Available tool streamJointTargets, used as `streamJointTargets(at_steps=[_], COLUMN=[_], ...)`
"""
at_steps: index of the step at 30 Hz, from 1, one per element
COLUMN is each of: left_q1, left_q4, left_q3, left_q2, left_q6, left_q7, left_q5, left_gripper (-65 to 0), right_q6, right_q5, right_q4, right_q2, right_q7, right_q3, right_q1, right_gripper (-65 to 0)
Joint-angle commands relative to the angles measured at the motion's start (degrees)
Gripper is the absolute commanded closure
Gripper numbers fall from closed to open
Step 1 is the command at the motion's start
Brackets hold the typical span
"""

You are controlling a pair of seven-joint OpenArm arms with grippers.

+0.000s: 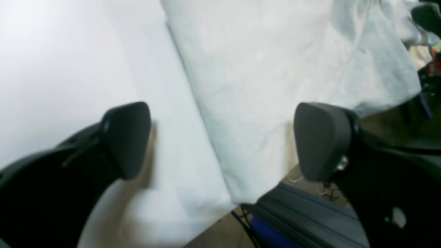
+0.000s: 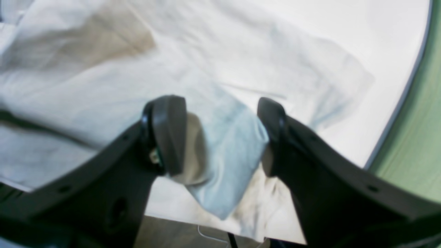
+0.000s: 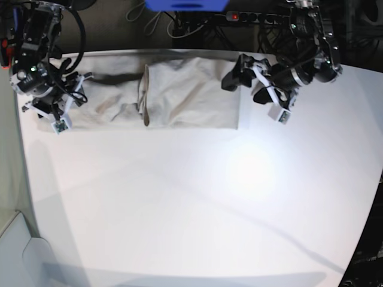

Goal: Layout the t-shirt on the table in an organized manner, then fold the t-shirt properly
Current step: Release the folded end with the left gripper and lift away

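Note:
The light grey-beige t-shirt (image 3: 179, 92) lies stretched along the far edge of the white table (image 3: 191, 209), with a crumpled fold near its middle. My left gripper (image 3: 254, 89) hovers over the shirt's right end. In the left wrist view the left gripper (image 1: 224, 137) is wide open, with the flat t-shirt (image 1: 262, 79) below the gap and nothing gripped. My right gripper (image 3: 67, 103) is at the shirt's left end. Seen from the right wrist, the right gripper (image 2: 220, 117) stands with its fingers apart, and a loose corner of the t-shirt (image 2: 227, 151) hangs between them.
The shirt's end reaches the table's far edge, beyond which are floor, a grey frame (image 1: 303, 220), cables and a power strip (image 3: 251, 17). A blue object (image 3: 185, 5) sits behind the table. The table's curved rim (image 2: 406, 96) borders a green floor.

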Motion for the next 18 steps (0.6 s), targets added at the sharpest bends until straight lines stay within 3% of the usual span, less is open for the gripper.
streamJointTargets(at_steps=[1,9,12,14,16,18], left_q1=[-0.57,-1.71,-1.71,-1.71,-1.71,-1.8], left_q4=[0.61,-6.34,-7.04,-7.04,-7.04,-7.04], left_q3=[-0.09,3.96,5.98,8.09,9.06,8.97], left_q2=[0.59,2.35,2.35,1.73,1.73,1.73], left_q6=[-0.14,-0.14,-0.14,-0.14,-0.14,-0.14], left_q7=[-1.67,-2.9,-6.24,-8.26,-8.79,-8.7], left_q5=[-1.05,-0.97,-0.88,-0.88,-0.88,-0.88], left_gripper=[-65.0,-65.0,-65.0,-59.3,-48.5,-33.7], right_q6=[-0.07,-0.07,-0.07,-0.07,-0.07,-0.07], right_q5=[0.43,0.43,0.43,0.43,0.43,0.43], right_q4=[0.9,0.9,0.9,0.9,0.99,1.08], right_q2=[0.65,0.65,0.65,0.74,0.74,0.74], right_q7=[0.7,0.7,0.7,0.7,0.7,0.7], right_q3=[0.26,0.26,0.26,0.26,0.26,0.26], right_q1=[0.45,0.45,0.45,0.45,0.45,0.45], right_gripper=[-33.5,-33.5,-33.4,-33.4,-33.4,-33.5])
